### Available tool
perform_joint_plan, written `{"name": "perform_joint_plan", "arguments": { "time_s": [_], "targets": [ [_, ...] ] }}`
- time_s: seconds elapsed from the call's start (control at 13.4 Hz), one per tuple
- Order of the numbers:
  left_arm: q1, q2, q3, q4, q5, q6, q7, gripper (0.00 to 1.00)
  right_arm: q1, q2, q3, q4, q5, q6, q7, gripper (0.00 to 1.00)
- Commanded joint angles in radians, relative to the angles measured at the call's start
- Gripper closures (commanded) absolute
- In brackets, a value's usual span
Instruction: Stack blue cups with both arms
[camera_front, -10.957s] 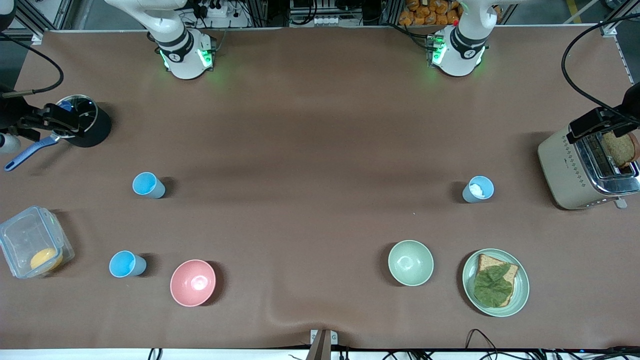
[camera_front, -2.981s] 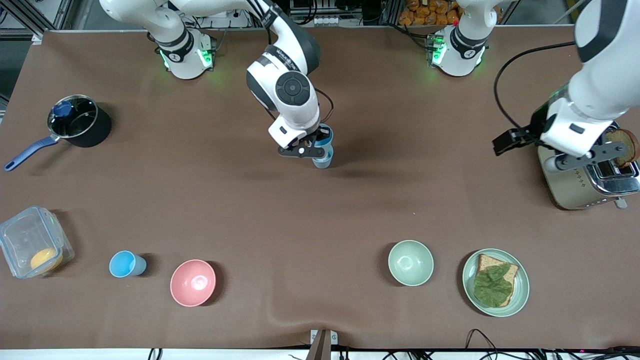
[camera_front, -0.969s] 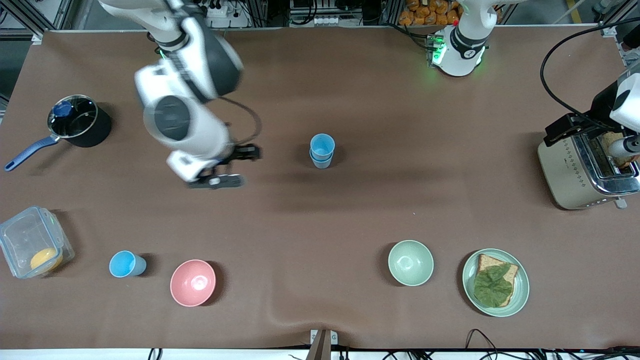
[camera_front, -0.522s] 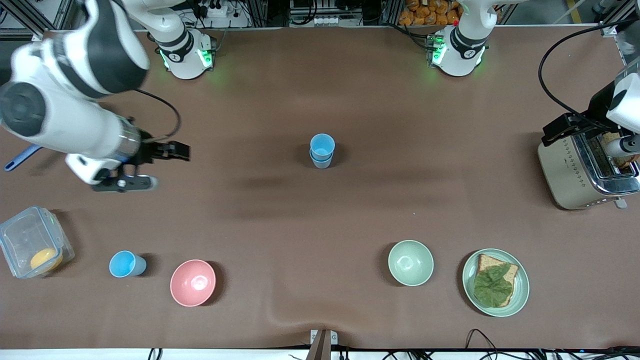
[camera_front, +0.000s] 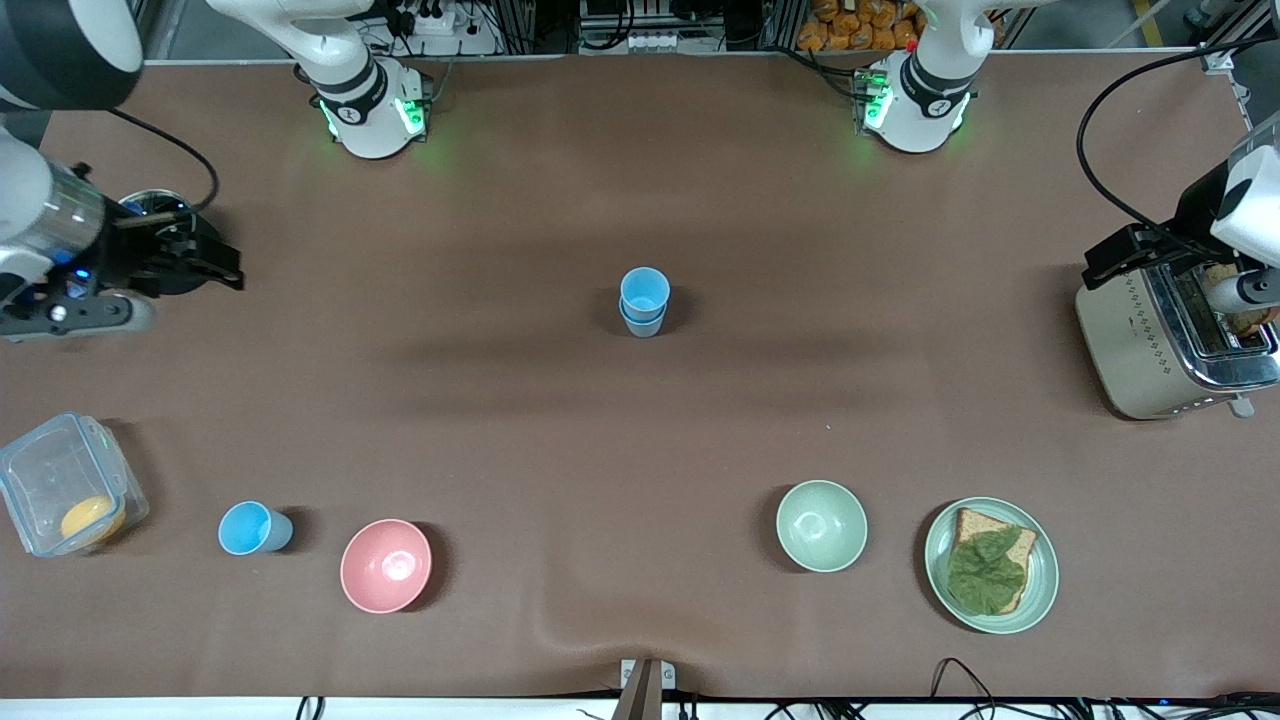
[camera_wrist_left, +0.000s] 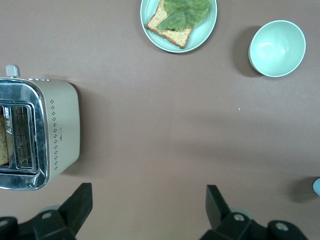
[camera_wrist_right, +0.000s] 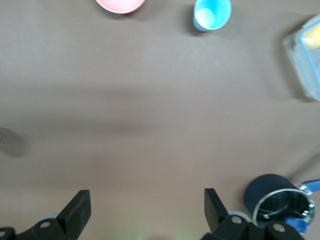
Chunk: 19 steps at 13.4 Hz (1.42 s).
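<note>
While two smooth tapered blue cups (camera_front: 644, 301) sit nested mid-frame, a third cup (camera_front: 253, 528) stands lower left beside the glossy pink bowl (camera_front: 386, 565). Right gripper (camera_wrist_right: 145, 212) and left gripper (camera_wrist_left: 147, 210) both hang splayed, holding nothing.

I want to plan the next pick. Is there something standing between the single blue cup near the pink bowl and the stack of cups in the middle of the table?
Nothing visible does. Bare table lies between the single blue cup and the stack of cups. The pink bowl sits beside the cup, nearer the front camera than that line.
</note>
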Motion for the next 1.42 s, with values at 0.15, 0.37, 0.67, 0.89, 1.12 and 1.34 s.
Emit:
{"name": "perform_joint_plan", "arguments": {
  "time_s": [0.15, 0.37, 0.67, 0.89, 1.12, 1.34],
  "targets": [
    [-0.007, -0.021, 0.006, -0.006, 0.003, -0.017, 0.015, 0.00, -0.060, -0.061, -0.009, -0.028, -0.019, -0.002, -0.074, 0.00],
    [-0.003, -0.021, 0.008, -0.005, 0.008, -0.033, 0.016, 0.00, -0.054, -0.065, -0.034, -0.028, -0.016, -0.003, -0.062, 0.00],
    [-0.003, -0.022, 0.008, -0.003, 0.014, -0.061, 0.018, 0.00, -0.056, -0.078, -0.054, -0.026, 0.004, -0.002, -0.059, 0.00],
    [-0.001, -0.016, 0.008, 0.073, 0.017, -0.115, 0.018, 0.00, -0.054, -0.078, -0.056, -0.028, 0.016, -0.002, -0.036, 0.00],
    [-0.003, -0.019, 0.003, 0.084, 0.008, -0.127, 0.016, 0.00, -0.054, -0.078, -0.056, -0.028, 0.016, -0.002, -0.034, 0.00],
    [-0.003, -0.016, 0.008, 0.136, 0.008, -0.139, 0.016, 0.00, -0.054, -0.078, -0.057, -0.028, 0.016, 0.000, -0.033, 0.00]
  ]
}}
